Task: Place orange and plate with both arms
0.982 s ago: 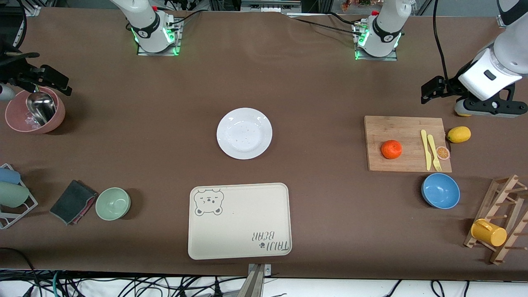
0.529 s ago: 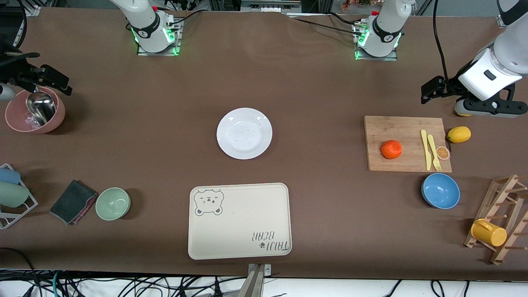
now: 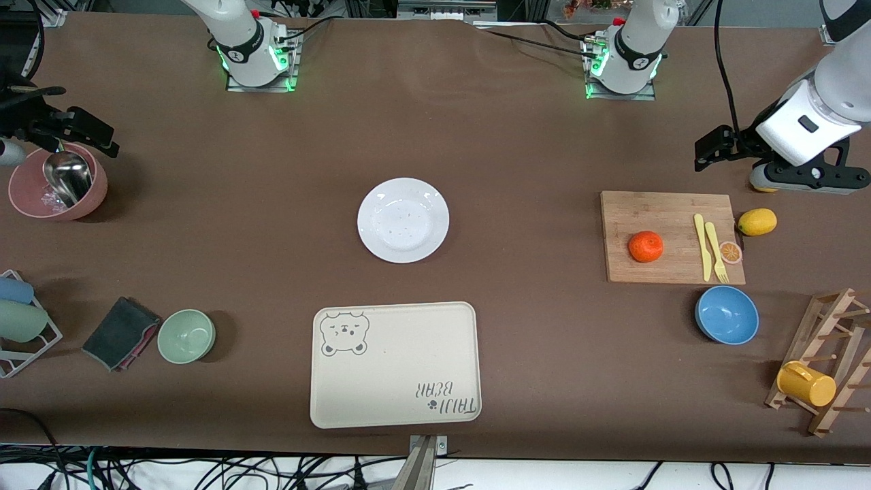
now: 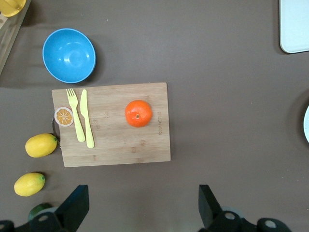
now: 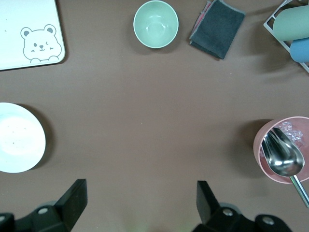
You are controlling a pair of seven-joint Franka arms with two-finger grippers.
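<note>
Cream tray (image 3: 395,364) nearest; white plate (image 3: 403,220) mid-counter; orange (image 3: 646,246) on the cutting board (image 3: 670,237) toward the left arm's end. Left wrist view alone shows a second lemon (image 4: 29,184) whole. Left gripper (image 4: 142,208) and right gripper (image 5: 141,205) hover, fingers released.

The cream tray (image 3: 395,365) carries words, printed upside down in the front view at the corner diagonally across from its bear face drawing. No other text is readable anywhere.
</note>
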